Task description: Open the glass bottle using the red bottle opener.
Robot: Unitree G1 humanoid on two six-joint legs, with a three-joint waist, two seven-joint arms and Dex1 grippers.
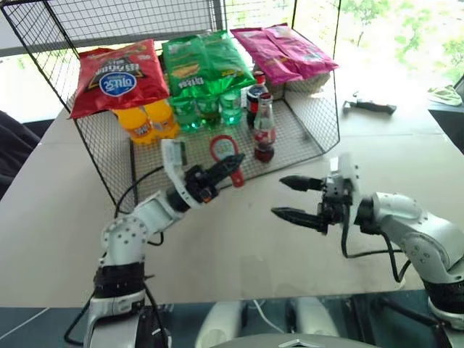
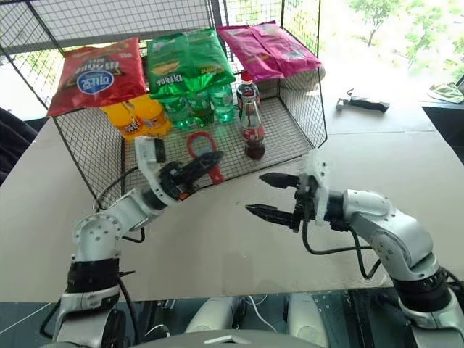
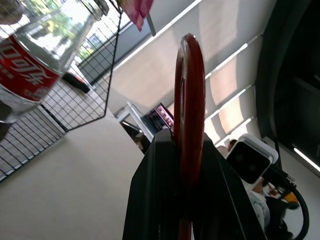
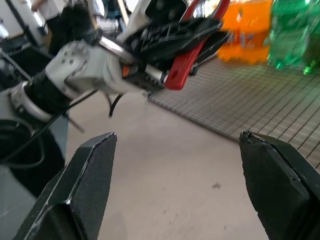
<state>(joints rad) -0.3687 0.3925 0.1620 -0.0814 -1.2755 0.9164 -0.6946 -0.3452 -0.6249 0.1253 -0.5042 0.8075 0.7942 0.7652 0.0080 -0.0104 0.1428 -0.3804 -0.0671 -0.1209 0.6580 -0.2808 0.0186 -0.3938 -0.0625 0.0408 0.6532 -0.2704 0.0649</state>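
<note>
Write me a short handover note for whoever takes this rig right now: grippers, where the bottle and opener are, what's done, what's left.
Left gripper: shut on the red bottle opener, raised above the table in front of the wire rack.
Right gripper: open, holding nothing, beside the left one.
Glass bottle: upright on the rack floor, cap on, not held.
Done: opener picked up.
Left: hold the bottle, hook the opener under the cap, pry it off.

A pale beige tabletop is lit by bright daylight, with green trees seen through windows behind.
</note>
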